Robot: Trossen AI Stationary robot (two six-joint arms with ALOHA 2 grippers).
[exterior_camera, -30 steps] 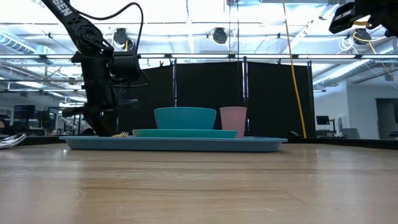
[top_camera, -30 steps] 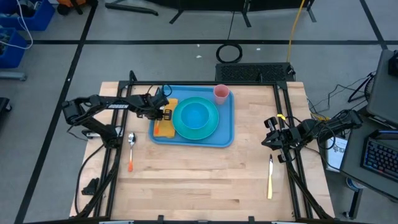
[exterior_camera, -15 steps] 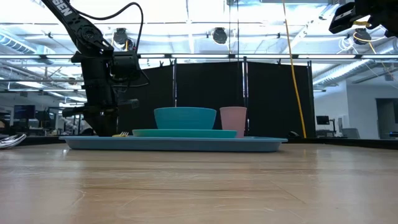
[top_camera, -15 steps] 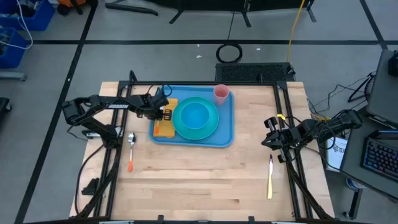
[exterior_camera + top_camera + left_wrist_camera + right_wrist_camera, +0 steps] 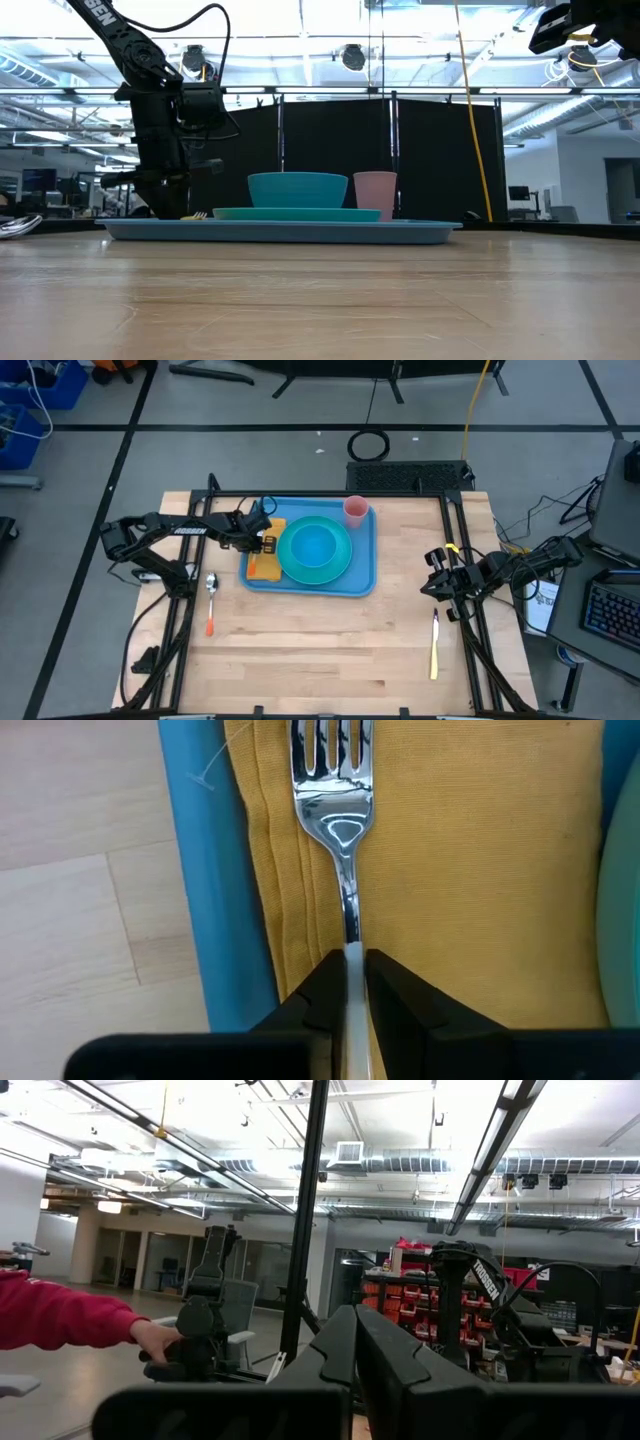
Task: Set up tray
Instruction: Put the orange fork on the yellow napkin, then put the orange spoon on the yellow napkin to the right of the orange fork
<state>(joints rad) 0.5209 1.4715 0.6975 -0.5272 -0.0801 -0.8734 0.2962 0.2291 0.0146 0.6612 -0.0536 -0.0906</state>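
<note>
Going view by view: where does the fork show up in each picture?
High view: hidden under the left end effector, over the napkin at the tray's left end.
Low view: only a yellow glint of it on the tray.
Left wrist view: the fork lies on the napkin, handle between the nearly shut fingers.
Right wrist view: not in it.
Shared landmark: the tray's light-blue rim.

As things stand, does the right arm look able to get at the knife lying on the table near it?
Probably yes. The right gripper hovers high above the knife, with nothing between them. The left gripper is busy, nearly shut around the fork.
</note>
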